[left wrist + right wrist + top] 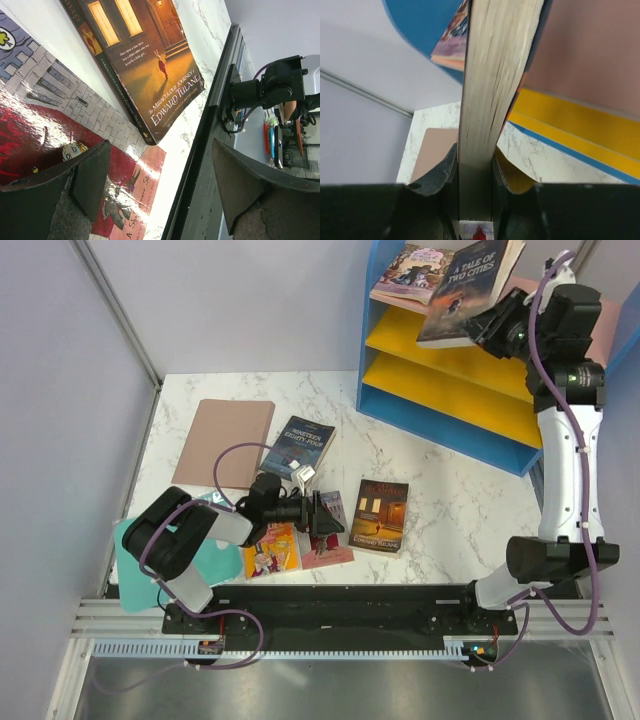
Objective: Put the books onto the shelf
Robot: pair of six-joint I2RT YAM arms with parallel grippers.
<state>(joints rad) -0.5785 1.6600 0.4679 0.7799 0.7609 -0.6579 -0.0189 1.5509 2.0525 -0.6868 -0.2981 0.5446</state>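
My right gripper [482, 328] [475, 172] is shut on the dark A Tale of Two Cities book [468, 285] [495, 75], held tilted over the top of the shelf [440, 365] [570, 115]. A purple-toned book [410, 270] [452, 45] lies on the shelf's top board. My left gripper [323, 512] [160, 190] is open low over the pink-red book [328, 543] [125, 200], with nothing between its fingers. The brown-orange book [381, 515] [150, 65] lies just to its right. The yellow-purple book [270, 552] and the dark blue Nineteen Eighty-Four [298, 445] lie flat nearby.
A plain brownish-pink board [230, 440] [432, 150] lies at the table's back left. A teal sheet [215, 552] sits under the left arm. The table's near edge and black rail [200, 165] run just beside the left gripper. Walls close in the left side.
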